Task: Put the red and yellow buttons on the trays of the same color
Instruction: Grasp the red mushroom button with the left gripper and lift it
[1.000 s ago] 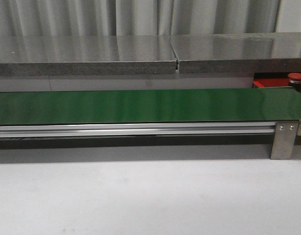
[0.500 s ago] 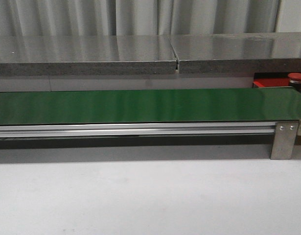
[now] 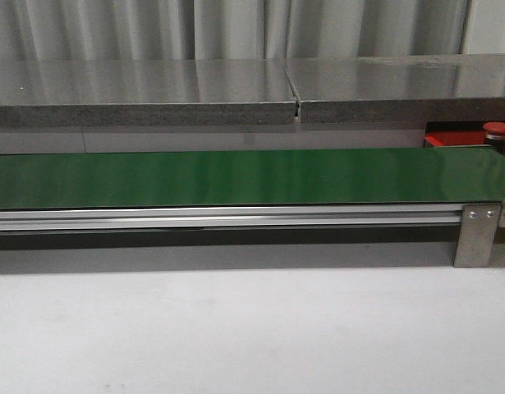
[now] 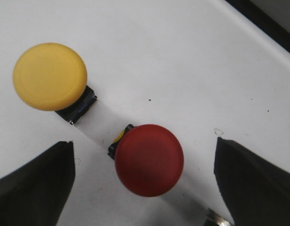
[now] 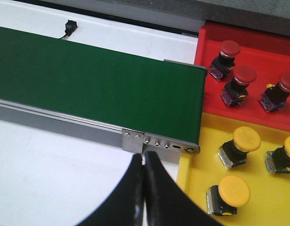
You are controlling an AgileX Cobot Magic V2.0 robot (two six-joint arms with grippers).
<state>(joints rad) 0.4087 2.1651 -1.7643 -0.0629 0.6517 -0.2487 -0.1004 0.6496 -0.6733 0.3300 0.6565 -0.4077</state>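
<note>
- in the front view, a long green belt is seen running across the middle of the frame, with a metal rail below it and a white table along the bottom.
- at the right edge of that view, a red button and a slice of the red tray are seen behind the belt end.
- no arm is seen in the front view.
- in the left wrist view, the left gripper is held wide apart, its dark fingers at the lower corners of the frame.
- between those fingers a red-capped button is seen low in the centre, untouched; a yellow-capped button lies at the upper left, near but apart from it, both on the white surface.
- in the right wrist view, the right gripper is seen at the bottom centre with its fingers pressed together and nothing between them.
- at the upper right of that frame, three red buttons are seen in the red tray.
- below it, at the lower right, three yellow buttons are seen in a yellow tray, just beside the belt's end.
</note>
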